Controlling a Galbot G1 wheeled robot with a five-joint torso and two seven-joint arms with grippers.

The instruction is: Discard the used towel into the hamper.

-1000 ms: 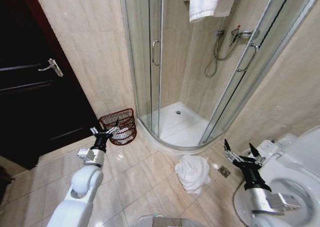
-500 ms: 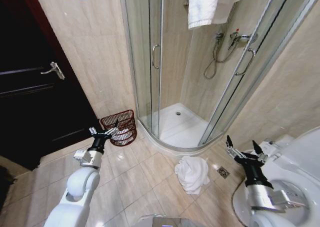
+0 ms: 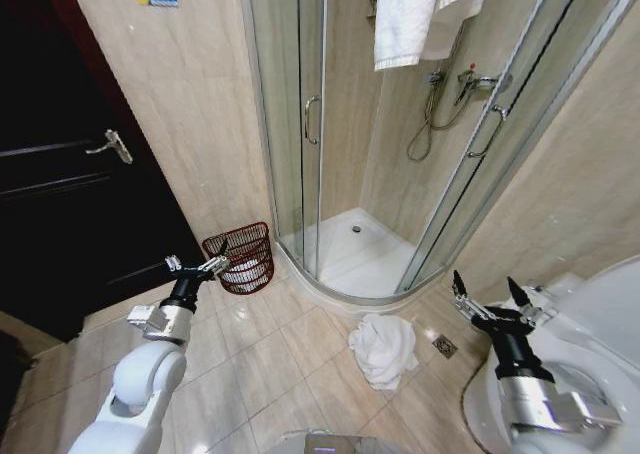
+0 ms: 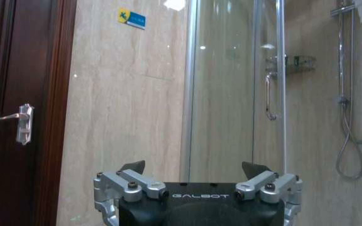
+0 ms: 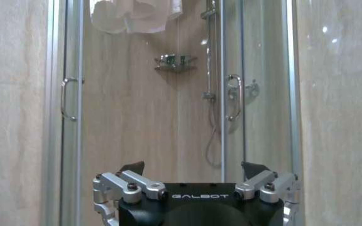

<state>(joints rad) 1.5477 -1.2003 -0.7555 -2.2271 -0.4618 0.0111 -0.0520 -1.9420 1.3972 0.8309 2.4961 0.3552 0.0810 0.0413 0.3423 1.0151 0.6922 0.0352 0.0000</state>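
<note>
Lying crumpled on the glossy beige floor tiles (image 3: 270, 359), a white terry towel (image 3: 385, 346) is seen in a soft, folded heap just outside the curved white shower tray (image 3: 350, 259). The hamper (image 3: 240, 258), a reddish-brown open-weave wire basket tapering toward its base, is set on the floor against the marbled beige wall, between the dark wooden door (image 3: 60, 204) and the glass shower enclosure (image 3: 300, 114). The left gripper (image 3: 195, 266) is held above the floor just beside the hamper's rim, its metal jaws spread wide and holding nothing. The right gripper (image 3: 492, 299) is held near the smooth white toilet (image 3: 600, 344), to the right of the towel and apart from it, its dark pointed fingers likewise spread wide and empty. Another white towel (image 3: 420, 14) is draped high over the shower's frame.
</note>
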